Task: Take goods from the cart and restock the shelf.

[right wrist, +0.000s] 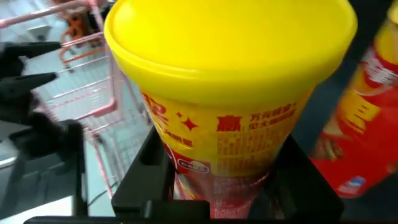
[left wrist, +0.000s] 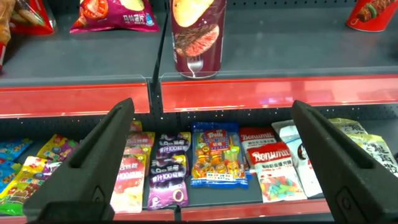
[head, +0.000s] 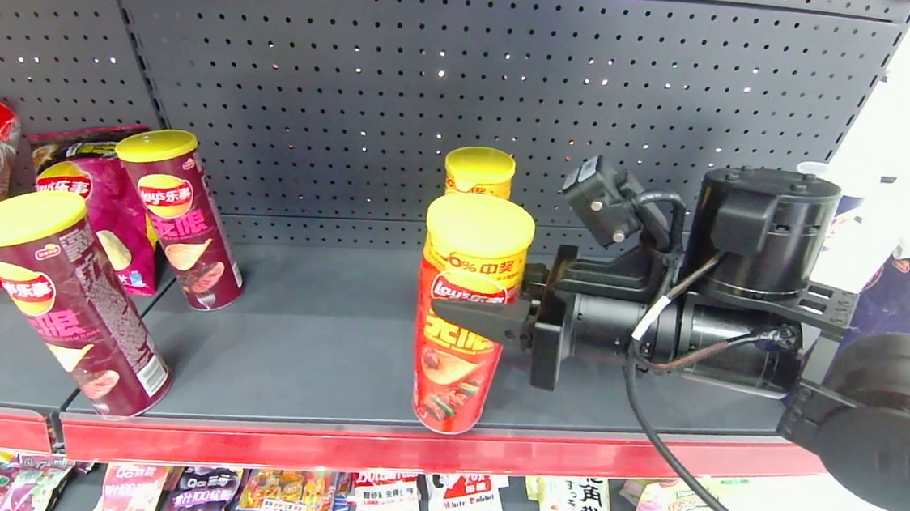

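Red can (head: 462, 321) with a yellow lid stands upright at the centre of the head view, low in the frame, its base just at the red front edge of the shelf (head: 319, 334). I cannot tell if the base already rests on the board. The right gripper (head: 471, 312) comes in from the right side of the frame and is clamped on the middle of this can, with one finger across its front. The right wrist view has the same red can (right wrist: 230, 93) between the jaws of the right gripper (right wrist: 217, 190), and a pink wire cart (right wrist: 93, 93) is behind it.

A second red can (head: 478, 172) stands directly behind, near the perforated back panel (head: 436, 83). At the left of the frame two purple cans (head: 65, 302) (head: 180, 218) stand on the shelf, with a purple bag (head: 94, 195) between them and the panel.

The left gripper (left wrist: 211, 162) has its fingers (left wrist: 93, 162) spread wide apart and holds nothing. It faces the snack packets (left wrist: 214, 155) on the lower shelf.
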You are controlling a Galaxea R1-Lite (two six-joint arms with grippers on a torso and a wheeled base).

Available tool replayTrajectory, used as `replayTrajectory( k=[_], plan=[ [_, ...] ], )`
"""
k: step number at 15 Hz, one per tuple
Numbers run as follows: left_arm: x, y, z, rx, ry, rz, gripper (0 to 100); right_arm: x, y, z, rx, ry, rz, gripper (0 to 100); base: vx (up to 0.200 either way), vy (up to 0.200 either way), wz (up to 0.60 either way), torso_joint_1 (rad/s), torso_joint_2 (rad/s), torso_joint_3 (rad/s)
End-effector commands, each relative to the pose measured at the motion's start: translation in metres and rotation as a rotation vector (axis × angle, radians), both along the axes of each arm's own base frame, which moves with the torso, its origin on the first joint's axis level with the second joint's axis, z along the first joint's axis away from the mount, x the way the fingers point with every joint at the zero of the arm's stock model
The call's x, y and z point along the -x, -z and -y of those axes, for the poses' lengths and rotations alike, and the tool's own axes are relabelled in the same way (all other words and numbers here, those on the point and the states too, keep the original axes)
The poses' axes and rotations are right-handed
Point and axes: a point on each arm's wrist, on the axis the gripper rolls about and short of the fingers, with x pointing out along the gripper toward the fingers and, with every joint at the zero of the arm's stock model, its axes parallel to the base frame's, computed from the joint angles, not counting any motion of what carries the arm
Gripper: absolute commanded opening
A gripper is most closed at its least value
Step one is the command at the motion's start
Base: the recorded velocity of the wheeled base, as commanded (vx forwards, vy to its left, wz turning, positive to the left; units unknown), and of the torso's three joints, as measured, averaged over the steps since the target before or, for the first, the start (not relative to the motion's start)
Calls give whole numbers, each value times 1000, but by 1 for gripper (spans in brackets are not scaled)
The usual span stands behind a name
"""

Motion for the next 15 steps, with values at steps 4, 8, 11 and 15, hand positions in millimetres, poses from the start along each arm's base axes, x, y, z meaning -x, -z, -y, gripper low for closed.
replayTrajectory(
  k=[4, 8, 11, 15],
  plan=[
    [0, 0, 0, 0, 0, 1, 100, -7, -3, -5, 1, -53, 59, 0, 0, 0, 0, 0, 0, 0],
    [0, 0, 0, 0, 0, 0, 100, -16, 2, 3, 28, -86, 117, 0, 0, 0, 0, 0, 0, 0],
    [0, 0, 0, 0, 0, 0, 100, -16, 5, 6, 38, -83, 111, 0, 0, 0, 0, 0, 0, 0],
    [0, 0, 0, 0, 0, 0, 100, -15, 15, 8, 69, -86, 119, 0, 0, 0, 0, 0, 0, 0]
  ],
)
